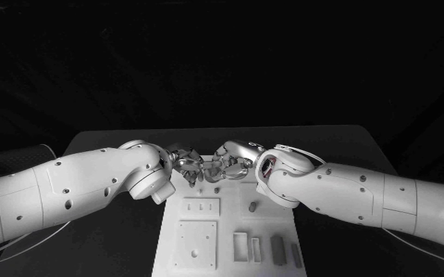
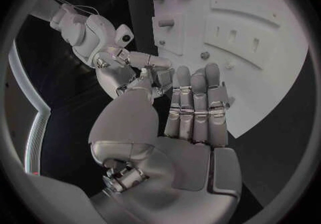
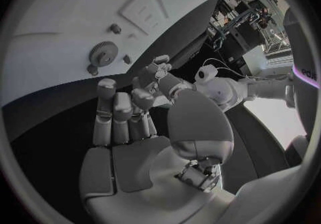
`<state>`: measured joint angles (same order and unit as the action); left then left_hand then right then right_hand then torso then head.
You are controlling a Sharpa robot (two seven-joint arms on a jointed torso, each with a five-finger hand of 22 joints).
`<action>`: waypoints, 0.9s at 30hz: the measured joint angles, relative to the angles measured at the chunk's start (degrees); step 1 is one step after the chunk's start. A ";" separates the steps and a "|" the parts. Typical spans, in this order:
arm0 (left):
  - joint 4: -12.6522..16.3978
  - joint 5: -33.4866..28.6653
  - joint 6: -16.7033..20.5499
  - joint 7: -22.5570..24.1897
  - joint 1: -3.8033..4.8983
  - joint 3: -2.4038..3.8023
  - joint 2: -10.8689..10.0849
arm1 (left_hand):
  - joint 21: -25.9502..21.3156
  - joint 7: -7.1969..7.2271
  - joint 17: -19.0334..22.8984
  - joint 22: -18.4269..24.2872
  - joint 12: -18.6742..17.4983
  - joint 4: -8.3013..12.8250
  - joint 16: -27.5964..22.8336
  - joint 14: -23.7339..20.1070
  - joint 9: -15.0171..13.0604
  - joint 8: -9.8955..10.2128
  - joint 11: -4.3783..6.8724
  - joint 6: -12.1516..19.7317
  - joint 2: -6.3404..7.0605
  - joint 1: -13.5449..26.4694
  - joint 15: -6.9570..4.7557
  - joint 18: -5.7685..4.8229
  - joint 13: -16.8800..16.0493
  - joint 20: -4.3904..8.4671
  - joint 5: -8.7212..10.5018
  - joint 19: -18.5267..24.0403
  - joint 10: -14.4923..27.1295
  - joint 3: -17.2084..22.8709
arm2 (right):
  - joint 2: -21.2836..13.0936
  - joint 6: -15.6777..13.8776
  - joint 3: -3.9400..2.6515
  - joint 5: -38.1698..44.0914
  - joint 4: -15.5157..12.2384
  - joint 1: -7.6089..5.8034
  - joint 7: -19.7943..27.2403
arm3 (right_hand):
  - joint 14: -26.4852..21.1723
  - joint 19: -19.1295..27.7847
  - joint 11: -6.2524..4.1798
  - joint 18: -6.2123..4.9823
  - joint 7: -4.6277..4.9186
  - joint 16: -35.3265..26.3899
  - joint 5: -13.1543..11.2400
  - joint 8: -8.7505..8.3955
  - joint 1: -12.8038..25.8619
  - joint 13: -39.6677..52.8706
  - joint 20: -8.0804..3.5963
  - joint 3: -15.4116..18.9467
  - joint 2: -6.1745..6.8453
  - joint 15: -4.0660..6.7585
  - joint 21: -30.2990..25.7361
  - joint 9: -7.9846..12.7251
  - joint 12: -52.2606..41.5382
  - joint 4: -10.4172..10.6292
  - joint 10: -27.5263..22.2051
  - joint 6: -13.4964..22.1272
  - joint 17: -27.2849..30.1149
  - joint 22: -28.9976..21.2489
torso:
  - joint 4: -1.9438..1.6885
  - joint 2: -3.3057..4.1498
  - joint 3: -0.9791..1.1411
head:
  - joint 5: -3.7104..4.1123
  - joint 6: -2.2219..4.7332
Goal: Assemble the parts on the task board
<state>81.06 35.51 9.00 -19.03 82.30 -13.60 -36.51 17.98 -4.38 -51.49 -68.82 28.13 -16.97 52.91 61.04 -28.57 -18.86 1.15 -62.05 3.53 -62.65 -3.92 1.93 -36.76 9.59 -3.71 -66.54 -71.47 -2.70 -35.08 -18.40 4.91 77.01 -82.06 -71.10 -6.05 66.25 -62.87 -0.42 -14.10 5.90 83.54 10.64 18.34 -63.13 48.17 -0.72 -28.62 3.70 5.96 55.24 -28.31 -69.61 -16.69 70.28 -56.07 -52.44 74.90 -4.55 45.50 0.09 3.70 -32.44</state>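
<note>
Near the front edge of the black table (image 1: pixel 111 142), grey parts (image 1: pixel 278 250) stand in the white task board (image 1: pixel 176 251). Above the board's far end the left hand (image 1: pixel 188 161) and right hand (image 1: pixel 230 161) meet fingertip to fingertip, fingers curled; whether either holds anything I cannot tell. A grey gear (image 3: pixel 102 53) lies on the board.

a black table (image 1: pixel 111 145) fills the lower middle of the head view. a white task board (image 1: pixel 176 222) lies flat on it, at the bottom centre of the frame.
</note>
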 measured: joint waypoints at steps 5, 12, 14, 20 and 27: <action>0.12 0.40 -0.92 -0.67 0.00 0.00 -0.03 | 0.64 0.50 0.74 -0.88 0.66 0.00 1.60 0.90 -0.72 -0.25 0.70 -1.11 -0.02 -0.02 -0.90 0.29 -0.31 0.56 0.00 -1.16 -1.12 0.00 | 0.10 0.02 0.00 0.02 -0.02 0.00 -0.02 | -0.01 0.00 0.00 0.00 0.04 0.00 0.00 0.18 0.00 0.00 0.00 0.00 0.00 -0.02 0.00 0.00 0.00 0.00 0.00 0.04 0.04 0.00 | -0.01 0.01 0.00 | 0.04 -0.09; 0.11 0.79 -1.83 -1.21 0.00 -0.01 0.01 | 0.64 0.50 1.63 -1.55 0.66 0.16 2.43 0.90 -1.14 -0.27 0.70 -1.11 -0.68 -2.37 -0.90 0.23 -0.38 0.75 -0.27 -1.36 -1.12 -0.16 | 0.20 0.08 0.00 0.15 -0.07 0.00 -0.05 | -0.02 0.00 -0.09 -0.01 -0.06 0.00 0.00 0.18 0.00 0.00 0.01 0.00 0.00 -0.04 0.00 0.00 0.00 0.00 0.09 -0.15 0.04 0.00 | -0.08 0.01 -0.03 | 0.04 -0.14; -0.02 0.84 -1.97 -1.30 0.00 -0.01 0.10 | 0.64 0.50 1.93 -1.72 0.66 0.16 2.52 0.90 -1.30 -0.27 0.70 -1.11 -1.28 -2.97 -0.90 0.21 -0.44 0.75 -0.27 -1.37 -1.12 -0.47 | 0.26 0.12 0.00 0.20 -0.10 0.00 -0.07 | -0.02 0.00 -0.09 -0.01 -0.06 0.00 0.00 0.18 0.00 0.00 0.01 0.00 0.00 -0.05 0.00 -0.01 0.00 0.00 0.09 -0.15 0.03 0.00 | -0.08 0.02 -0.05 | 0.01 -0.14; -0.08 0.96 -2.07 -1.40 0.00 -0.02 0.20 | 0.64 0.50 2.52 -2.06 0.66 0.14 2.97 0.90 -1.57 -0.27 0.70 -1.11 -2.12 -4.26 -0.90 0.15 -0.50 0.75 -0.74 -1.37 -1.11 -0.96 | 0.34 0.29 0.00 0.40 -0.11 0.00 -0.14 | 0.16 0.00 -0.09 -0.01 -0.06 0.00 0.00 0.18 0.00 0.00 0.01 0.00 0.00 0.10 0.00 -0.03 0.00 0.00 0.09 -0.15 0.04 0.00 | -0.02 0.02 -0.07 | -0.01 -0.10; -0.03 1.03 -1.55 -1.22 0.00 -0.01 0.15 | 0.64 0.70 3.41 -2.59 0.97 0.06 4.13 0.70 -2.14 -0.06 1.02 -1.75 -1.97 -5.92 -1.10 -0.33 -0.74 1.23 -0.43 -1.92 -1.44 0.07 | 0.35 0.52 0.00 0.75 -0.17 0.00 -0.22 | 0.18 0.01 -0.09 -0.01 -0.06 0.00 0.00 0.17 0.00 0.00 0.02 0.00 0.00 0.11 0.00 -0.05 0.00 0.00 0.10 -0.14 0.03 0.00 | -0.01 0.02 -0.07 | 0.10 -0.03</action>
<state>81.03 36.54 7.44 -20.25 82.30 -13.61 -36.37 18.61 -3.67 -48.09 -71.41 29.11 -16.90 57.03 61.73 -30.70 -18.92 2.17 -63.81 1.56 -68.56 -5.02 1.60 -37.50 10.82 -4.14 -68.46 -72.90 -2.63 -34.73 -17.88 4.91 77.76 -82.23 -71.10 -6.28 66.43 -62.86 -0.52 -14.11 5.84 83.54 10.64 18.51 -63.13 48.17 -0.70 -28.61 3.70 6.06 55.24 -28.36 -69.61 -16.69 70.38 -56.21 -52.40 74.90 -4.55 45.52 0.02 3.80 -32.47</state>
